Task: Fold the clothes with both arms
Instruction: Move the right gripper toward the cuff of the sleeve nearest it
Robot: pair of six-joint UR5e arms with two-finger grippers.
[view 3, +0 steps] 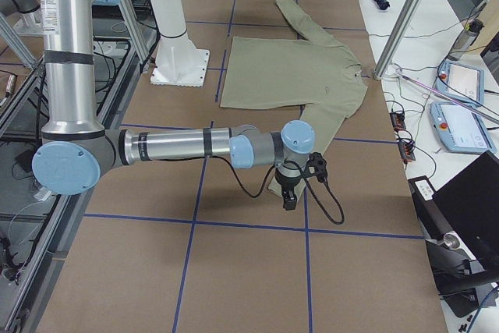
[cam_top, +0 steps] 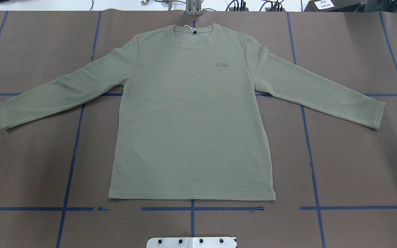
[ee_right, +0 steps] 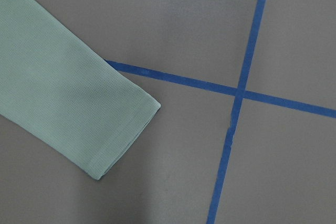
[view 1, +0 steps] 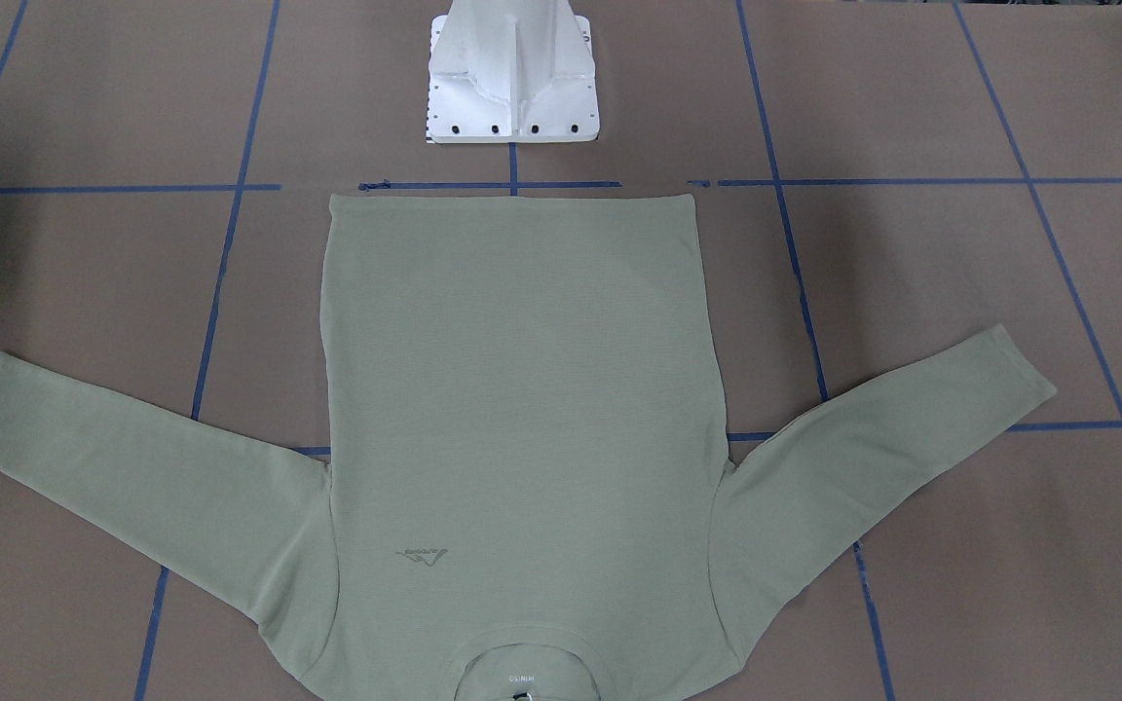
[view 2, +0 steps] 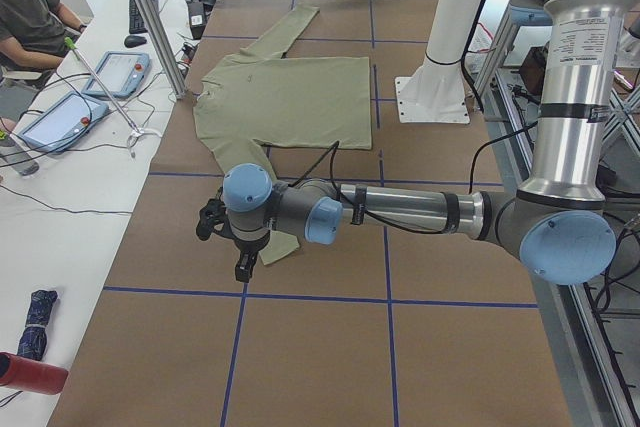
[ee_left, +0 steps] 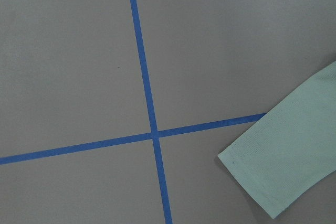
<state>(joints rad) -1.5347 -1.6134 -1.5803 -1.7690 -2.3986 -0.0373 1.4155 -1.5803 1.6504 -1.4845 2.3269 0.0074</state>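
Shirt (cam_top: 191, 113) spread flat on the worktop (cam_top: 350, 165)
It lies face up, sleeves out. The left claw (view 2: 242, 269) and right claw (view 3: 288, 199) hang near the cuffs; I cannot tell whether either is apart or together.

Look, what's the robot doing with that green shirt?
Nothing is folded yet. The shirt lies flat and face up on the table, sleeves spread wide. The left arm hovers near one cuff, the right arm near the other cuff. Neither touches it. Folding looks about to begin.
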